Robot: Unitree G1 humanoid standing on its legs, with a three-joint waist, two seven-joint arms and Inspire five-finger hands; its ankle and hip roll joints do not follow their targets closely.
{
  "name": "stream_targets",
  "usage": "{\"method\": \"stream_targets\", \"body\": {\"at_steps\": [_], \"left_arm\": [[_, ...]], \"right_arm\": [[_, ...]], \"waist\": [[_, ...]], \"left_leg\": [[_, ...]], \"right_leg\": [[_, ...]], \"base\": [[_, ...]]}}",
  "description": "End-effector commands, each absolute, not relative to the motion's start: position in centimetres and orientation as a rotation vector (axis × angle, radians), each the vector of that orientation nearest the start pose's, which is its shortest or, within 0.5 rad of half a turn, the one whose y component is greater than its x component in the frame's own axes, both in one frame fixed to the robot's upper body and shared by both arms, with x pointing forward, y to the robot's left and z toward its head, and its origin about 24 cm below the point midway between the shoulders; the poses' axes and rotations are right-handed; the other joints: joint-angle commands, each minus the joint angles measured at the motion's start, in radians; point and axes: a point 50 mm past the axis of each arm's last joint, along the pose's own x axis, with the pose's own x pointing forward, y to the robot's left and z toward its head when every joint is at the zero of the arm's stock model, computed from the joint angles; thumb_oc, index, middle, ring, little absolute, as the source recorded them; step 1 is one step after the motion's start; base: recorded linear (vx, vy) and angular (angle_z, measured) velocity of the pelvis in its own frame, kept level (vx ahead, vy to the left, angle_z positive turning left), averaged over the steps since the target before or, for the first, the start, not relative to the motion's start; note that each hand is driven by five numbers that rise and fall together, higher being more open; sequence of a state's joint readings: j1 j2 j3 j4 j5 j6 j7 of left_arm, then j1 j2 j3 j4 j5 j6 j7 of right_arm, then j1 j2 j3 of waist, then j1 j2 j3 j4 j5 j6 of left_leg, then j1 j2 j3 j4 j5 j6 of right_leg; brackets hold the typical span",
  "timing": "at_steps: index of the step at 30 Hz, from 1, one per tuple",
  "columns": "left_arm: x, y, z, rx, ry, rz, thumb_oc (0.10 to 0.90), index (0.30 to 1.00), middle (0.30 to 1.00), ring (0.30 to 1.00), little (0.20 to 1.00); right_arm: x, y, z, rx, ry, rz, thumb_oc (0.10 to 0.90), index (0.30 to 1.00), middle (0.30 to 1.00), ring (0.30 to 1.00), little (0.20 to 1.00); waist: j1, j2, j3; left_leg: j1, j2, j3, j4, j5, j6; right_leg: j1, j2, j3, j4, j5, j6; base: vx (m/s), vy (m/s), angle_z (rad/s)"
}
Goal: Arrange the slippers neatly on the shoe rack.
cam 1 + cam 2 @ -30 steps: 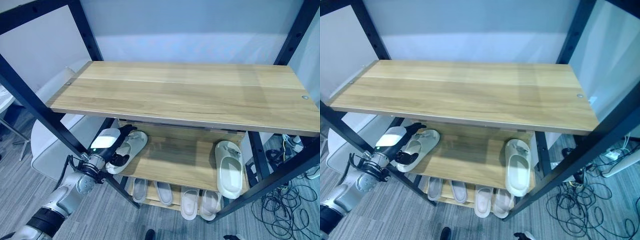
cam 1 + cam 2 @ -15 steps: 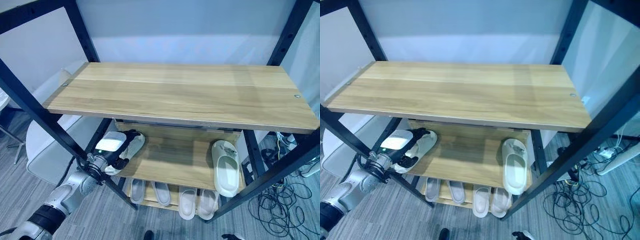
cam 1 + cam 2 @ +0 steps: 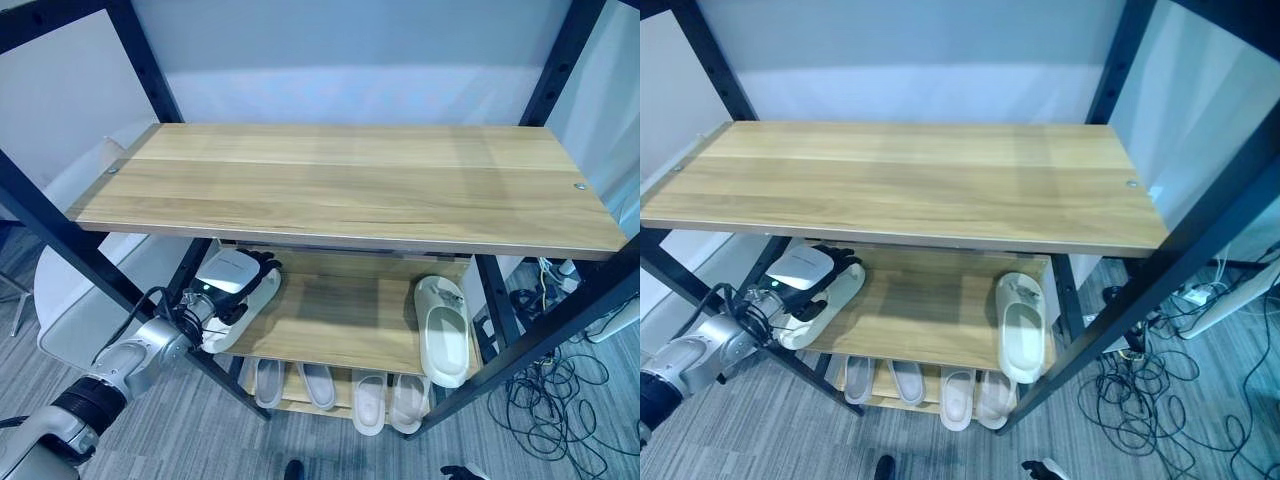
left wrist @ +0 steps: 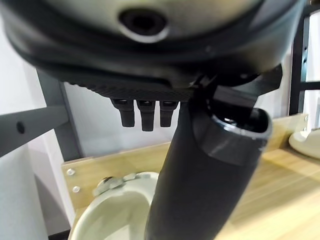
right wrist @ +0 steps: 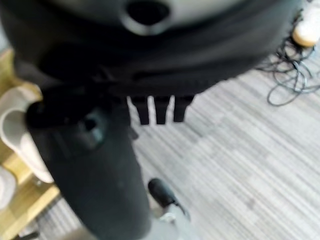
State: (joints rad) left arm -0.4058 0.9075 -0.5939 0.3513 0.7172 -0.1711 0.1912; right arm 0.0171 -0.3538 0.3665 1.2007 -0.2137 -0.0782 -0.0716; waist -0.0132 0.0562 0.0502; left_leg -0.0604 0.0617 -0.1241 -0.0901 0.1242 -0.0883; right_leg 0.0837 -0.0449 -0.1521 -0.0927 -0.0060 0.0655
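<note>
Grey striped carpet runs under the black-framed shoe rack (image 3: 60, 225), and we note a tangle of cables (image 3: 560, 385) on the floor off its right corner. Nearest us, low down, the bottom shelf (image 3: 300, 395) carries four pale slippers (image 3: 345, 385) in a row, toes inward. One level up, our left hand (image 3: 235, 285) reaches in at the left end of the middle shelf (image 3: 335, 320); a second ago it sat nearer the front edge with the left slipper (image 3: 835, 290) angled outward, and now hand and slipper lie further in and closer to square with the shelf. We judge that our open hand is reaching to grasp this slipper. From the eye views the dark fingers seem draped over the slipper's strap, but the left wrist view shows the fingers (image 4: 145, 112) pointing out fairly straight above the cream rim (image 4: 120, 200), so we judge they do not grip it yet. The right slipper (image 3: 440, 330) lies well apart at the shelf's right end, toe inward, overhanging the front edge a little; pairing the two looks like the remaining work. Our right hand (image 5: 155, 107) hangs over the carpet, fingers relaxed and holding nothing. Slippers are smooth moulded foam, rounded and thick-soled; shelves are matte light wood, posts perforated black metal. Farthest, the top shelf (image 3: 350, 185) stands bare against a pale wall (image 3: 330, 50).
</note>
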Motion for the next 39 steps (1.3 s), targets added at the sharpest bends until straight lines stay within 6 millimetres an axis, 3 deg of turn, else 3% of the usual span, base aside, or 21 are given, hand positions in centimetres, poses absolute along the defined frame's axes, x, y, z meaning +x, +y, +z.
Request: {"method": "stream_targets", "body": {"at_steps": [1, 11, 26, 27, 28, 29, 39], "left_arm": [[32.7, 24.0, 14.3, 1.756, -0.424, -0.127, 0.800, 0.900, 0.900, 0.900, 0.900], [32.7, 23.4, 13.2, 1.742, -0.417, -0.116, 0.800, 0.900, 0.900, 0.900, 0.900], [33.8, 22.5, 13.0, 1.684, -0.414, -0.049, 0.800, 0.900, 0.900, 0.900, 0.900], [33.8, 22.5, 13.0, 1.684, -0.414, -0.049, 0.582, 0.573, 0.573, 0.573, 0.573], [33.9, 22.5, 13.0, 1.681, -0.410, -0.049, 0.436, 0.354, 0.354, 0.354, 0.354], [33.9, 22.5, 13.0, 1.676, -0.406, -0.047, 0.400, 0.300, 0.300, 0.300, 0.300], [33.8, 22.2, 13.5, 1.633, -0.434, -0.036, 0.400, 0.300, 0.300, 0.300, 0.300]], "right_arm": [[10.8, -27.1, -14.1, -0.809, 1.067, 0.207, 0.800, 0.900, 0.900, 0.900, 0.900], [11.1, -25.8, -14.6, -0.810, 1.062, 0.230, 0.800, 0.900, 0.900, 0.900, 0.900], [11.1, -25.9, -14.7, -0.822, 1.079, 0.214, 0.800, 0.900, 0.900, 0.900, 0.900], [11.1, -25.9, -14.7, -0.822, 1.079, 0.214, 0.800, 0.900, 0.900, 0.900, 0.900], [11.1, -25.8, -14.7, -0.823, 1.080, 0.215, 0.800, 0.900, 0.900, 0.900, 0.900], [11.1, -25.9, -14.7, -0.825, 1.082, 0.213, 0.800, 0.900, 0.900, 0.900, 0.900], [10.7, -25.8, -14.8, -0.815, 1.091, 0.204, 0.800, 0.900, 0.900, 0.900, 0.900]], "waist": [[0.010, -0.027, -0.008], [0.013, -0.019, -0.003], [0.000, -0.006, 0.004], [0.001, -0.006, 0.003], [0.000, -0.005, 0.004], [-0.001, -0.003, 0.003], [-0.003, 0.004, 0.002]], "left_leg": [[0.051, -0.066, 0.070, 0.003, -0.126, 0.040], [0.046, -0.069, 0.069, 0.003, -0.128, 0.043], [0.033, -0.071, 0.083, 0.003, -0.128, 0.044], [0.033, -0.071, 0.083, 0.003, -0.128, 0.044], [0.031, -0.071, 0.083, 0.003, -0.128, 0.044], [0.030, -0.071, 0.085, 0.003, -0.128, 0.044], [0.032, -0.071, 0.087, 0.003, -0.130, 0.043]], "right_leg": [[-0.072, -0.014, 0.071, 0.005, -0.003, 0.070], [-0.080, -0.017, 0.073, 0.005, -0.003, 0.068], [-0.102, -0.019, 0.087, 0.005, 0.002, 0.069], [-0.103, -0.019, 0.088, 0.005, 0.003, 0.069], [-0.104, -0.019, 0.089, 0.005, 0.003, 0.069], [-0.106, -0.020, 0.091, 0.005, 0.003, 0.069], [-0.106, -0.018, 0.093, 0.005, 0.000, 0.067]], "base": [[0.00, 0.000, 0.00], [0.00, 0.003, 0.00], [0.01, 0.006, -0.02], [0.00, 0.000, 0.00], [0.01, -0.004, -0.03], [0.02, -0.006, -0.04], [0.00, 0.000, 0.00]]}}
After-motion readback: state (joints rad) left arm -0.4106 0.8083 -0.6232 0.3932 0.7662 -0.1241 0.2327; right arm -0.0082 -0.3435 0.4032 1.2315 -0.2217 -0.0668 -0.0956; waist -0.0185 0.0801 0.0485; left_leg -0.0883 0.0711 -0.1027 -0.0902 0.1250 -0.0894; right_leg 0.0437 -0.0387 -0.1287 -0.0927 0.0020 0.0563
